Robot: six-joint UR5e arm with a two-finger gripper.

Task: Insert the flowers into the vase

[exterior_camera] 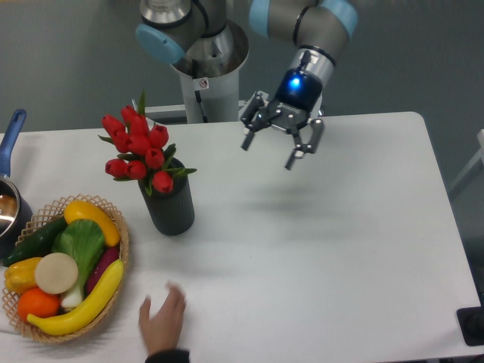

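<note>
The bunch of red tulip buds with green stems and leaves (141, 153) stands in the black matte ribbed cylindrical vase (169, 205). The stems are inside the round mouth, and the buds lean up and to the left above the rim. The vase stands upright on the white rectangular table (325, 249), just right of the woven wicker basket (121, 236).

The 2-finger gripper (278, 150) on the grey and light-blue robot arm (302, 23) hangs above the table, well apart from the vase and to its right. Its jaws are spread wide with nothing between them. A blue light glows on the wrist body above the fingers.

The basket holds coloured toy fruit and vegetables (64, 265), among them 2 yellow bananas, an orange, a green leafy piece and a pale round slice. The blue-handled metal pot (9, 189) sits at the left edge of the table, touching or just beside the basket; which one cannot be determined.

A human hand (162, 321) reaches in over the table at the lower edge of the view, right of the basket.
</note>
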